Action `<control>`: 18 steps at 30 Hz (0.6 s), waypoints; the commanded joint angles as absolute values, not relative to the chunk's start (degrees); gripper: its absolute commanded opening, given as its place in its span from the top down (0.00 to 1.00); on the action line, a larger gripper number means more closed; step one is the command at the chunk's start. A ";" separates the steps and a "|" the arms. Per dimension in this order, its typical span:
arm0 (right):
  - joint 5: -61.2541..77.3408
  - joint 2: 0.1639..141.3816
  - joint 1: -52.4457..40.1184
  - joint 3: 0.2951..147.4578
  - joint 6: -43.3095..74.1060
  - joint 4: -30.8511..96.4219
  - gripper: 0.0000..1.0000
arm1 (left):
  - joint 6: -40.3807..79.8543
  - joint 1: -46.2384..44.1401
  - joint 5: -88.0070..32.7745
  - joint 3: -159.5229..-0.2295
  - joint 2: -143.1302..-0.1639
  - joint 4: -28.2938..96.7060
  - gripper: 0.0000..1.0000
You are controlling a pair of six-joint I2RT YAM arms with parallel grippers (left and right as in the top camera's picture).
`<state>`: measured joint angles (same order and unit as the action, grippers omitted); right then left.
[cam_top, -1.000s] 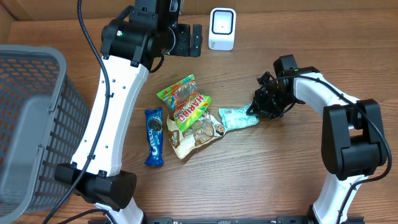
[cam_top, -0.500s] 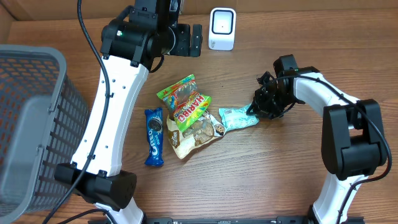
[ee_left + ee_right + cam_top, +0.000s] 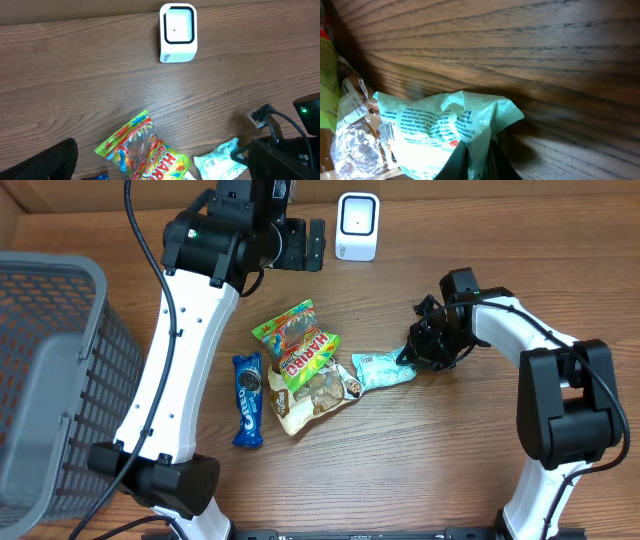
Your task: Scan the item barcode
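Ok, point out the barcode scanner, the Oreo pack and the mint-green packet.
barcode scanner [image 3: 357, 222], overhead view, middle of its white front face.
Oreo pack [image 3: 247, 402], overhead view, middle of the blue wrapper.
mint-green packet [image 3: 437, 127], right wrist view, printed middle of the wrapper.

Up top the white scanner [image 3: 177, 32] stands on the wooden table [image 3: 75, 75], while down low the Haribo bag [image 3: 145, 155] lies just beside a mint-green packet [image 3: 220, 162].

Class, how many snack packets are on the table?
4: Oreo pack leftmost; Haribo bag in the middle; cookie bag partly under it; mint-green packet rightmost, pinched by the right gripper. More could hide beneath.
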<state>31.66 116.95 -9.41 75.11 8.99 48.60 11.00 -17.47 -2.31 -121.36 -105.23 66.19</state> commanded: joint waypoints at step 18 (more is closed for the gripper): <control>26.46 106.54 -9.32 80.95 8.56 46.85 0.96 | 10.74 -17.26 -2.37 -122.67 -103.81 66.19 0.00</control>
